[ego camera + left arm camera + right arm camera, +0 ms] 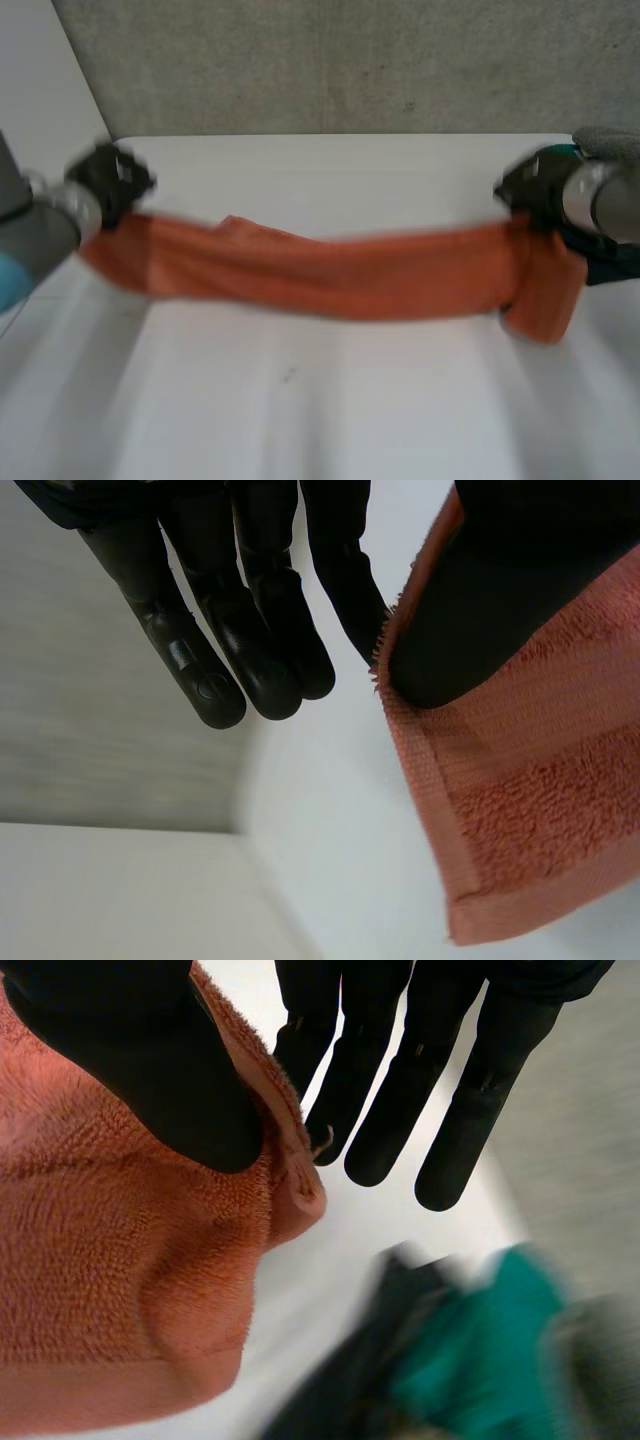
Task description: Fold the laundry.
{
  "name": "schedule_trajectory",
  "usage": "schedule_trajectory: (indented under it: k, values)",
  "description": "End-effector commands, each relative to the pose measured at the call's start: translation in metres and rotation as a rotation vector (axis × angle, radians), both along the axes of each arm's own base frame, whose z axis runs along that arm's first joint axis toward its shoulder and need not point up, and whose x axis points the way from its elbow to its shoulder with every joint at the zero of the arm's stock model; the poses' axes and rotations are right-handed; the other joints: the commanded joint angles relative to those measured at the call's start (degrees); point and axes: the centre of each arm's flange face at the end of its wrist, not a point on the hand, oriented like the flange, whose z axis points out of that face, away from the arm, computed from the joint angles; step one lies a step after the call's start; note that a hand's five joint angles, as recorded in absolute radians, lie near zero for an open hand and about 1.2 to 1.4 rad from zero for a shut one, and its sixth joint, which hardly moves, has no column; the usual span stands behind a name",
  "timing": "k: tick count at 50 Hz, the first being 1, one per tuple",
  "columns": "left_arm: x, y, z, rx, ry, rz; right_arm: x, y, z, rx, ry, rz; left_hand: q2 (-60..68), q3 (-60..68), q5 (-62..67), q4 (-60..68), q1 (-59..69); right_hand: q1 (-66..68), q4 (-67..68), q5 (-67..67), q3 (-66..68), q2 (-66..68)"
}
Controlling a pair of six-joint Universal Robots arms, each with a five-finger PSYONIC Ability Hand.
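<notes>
An orange towel hangs stretched in a sagging band above the white table. My left hand holds its left end and my right hand its right end, where a short flap droops. In the left wrist view the thumb presses the towel's hemmed edge against a finger of the left hand, the other fingers straight. In the right wrist view the right hand pinches the towel's corner the same way, thumb on top.
A heap of other laundry, teal and dark, lies on the table under and beside my right hand, seen at the table's right edge in the head view. A grey wall rises behind the table.
</notes>
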Motion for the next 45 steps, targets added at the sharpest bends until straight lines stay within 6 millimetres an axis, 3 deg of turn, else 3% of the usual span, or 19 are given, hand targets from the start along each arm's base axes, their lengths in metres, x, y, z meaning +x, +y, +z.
schedule_trajectory:
  k: [1,3,4,8,11,15,20,21,24,25,27,28,29,32,33,36,38,42,45]
  values:
    - [-0.025,-0.031,0.145,-0.486,0.393,0.009,0.029,-0.055,0.101,-0.527,-0.475,-0.030,11.4,11.6,13.7,11.1,13.4,18.1,11.6,12.7,12.2,13.1]
    - [-0.021,-0.031,0.174,-0.582,0.496,0.019,0.028,-0.059,0.122,-0.626,-0.596,-0.025,11.4,11.6,13.7,11.1,13.4,18.1,11.6,12.7,12.2,13.1]
    - [-0.017,-0.029,0.199,-0.676,0.598,0.028,0.026,-0.060,0.144,-0.723,-0.715,-0.019,11.4,11.6,13.7,11.1,13.4,18.1,11.6,12.7,12.2,13.1]
    - [-0.011,-0.027,0.233,-0.831,0.766,0.020,0.015,-0.057,0.180,-0.931,-0.929,0.003,11.4,11.6,13.7,11.1,13.4,18.1,11.6,12.7,12.2,13.1]
    - [-0.012,-0.027,0.235,-0.845,0.757,0.011,0.013,-0.056,0.181,-0.983,-0.933,0.013,11.4,11.6,13.7,11.1,13.4,18.1,11.6,12.7,12.2,13.1]
    - [-0.015,-0.031,0.221,-0.780,0.719,0.013,0.029,-0.051,0.160,-0.895,-0.868,0.044,11.4,11.6,13.7,11.1,13.4,18.1,11.6,12.7,12.2,13.1]
    - [-0.011,-0.049,0.163,-0.603,0.670,0.068,0.044,-0.051,0.111,-0.705,-0.747,0.051,11.4,11.6,13.7,11.1,13.4,18.1,11.6,12.7,12.2,13.1]
    - [-0.011,-0.053,0.143,-0.548,0.654,0.082,0.045,-0.052,0.101,-0.673,-0.732,0.046,11.4,11.6,13.7,11.1,13.4,18.1,11.6,12.7,12.2,13.1]
    - [-0.012,-0.055,0.109,-0.454,0.625,0.097,0.049,-0.053,0.058,-0.529,-0.654,0.018,11.4,11.6,13.7,11.1,13.4,18.1,11.6,12.7,12.2,13.1]
    - [-0.015,-0.054,0.085,-0.387,0.605,0.094,0.050,-0.052,0.033,-0.449,-0.605,0.002,11.4,11.6,13.7,11.1,13.4,18.1,11.6,12.7,12.2,13.1]
    - [-0.018,-0.052,0.061,-0.322,0.587,0.084,0.054,-0.047,0.008,-0.368,-0.557,-0.005,11.4,11.6,13.7,11.1,13.4,18.1,11.6,12.7,12.2,13.1]
    - [-0.020,-0.050,0.048,-0.290,0.578,0.079,0.056,-0.043,-0.005,-0.327,-0.530,-0.007,11.4,11.6,13.7,11.1,13.4,18.1,11.6,12.7,12.2,13.1]
    - [-0.023,-0.047,0.022,-0.227,0.557,0.068,0.057,-0.036,-0.031,-0.250,-0.473,-0.012,11.4,11.6,13.7,11.1,13.4,18.1,11.6,12.7,12.2,13.1]
    - [-0.025,-0.041,-0.011,-0.154,0.533,0.061,0.055,-0.022,-0.069,-0.129,-0.383,-0.019,11.4,11.6,13.7,11.1,13.4,18.1,11.6,12.7,12.2,13.1]
    - [-0.026,-0.036,-0.029,-0.115,0.518,0.058,0.054,-0.013,-0.090,-0.065,-0.331,-0.021,11.4,11.6,13.7,11.1,13.4,18.1,11.6,12.7,12.2,13.1]
    - [-0.023,-0.028,-0.051,-0.071,0.494,0.064,0.051,0.000,-0.110,0.004,-0.267,-0.016,11.4,11.6,13.7,11.1,13.4,18.1,11.6,12.7,12.2,13.1]
    - [-0.021,-0.025,-0.055,-0.064,0.487,0.067,0.047,0.006,-0.118,0.037,-0.234,-0.024,11.4,11.6,13.7,11.1,13.4,18.1,11.6,12.7,12.2,13.1]
    - [-0.016,-0.022,-0.054,-0.064,0.477,0.073,0.042,0.007,-0.113,0.055,-0.239,-0.048,11.4,11.6,13.7,11.1,13.4,18.1,11.6,12.7,12.2,13.1]
    - [-0.014,-0.022,-0.049,-0.075,0.474,0.073,0.040,0.007,-0.109,0.078,-0.250,-0.064,11.4,11.6,13.7,11.1,13.4,8.3,1.9,3.0,2.5,3.3]
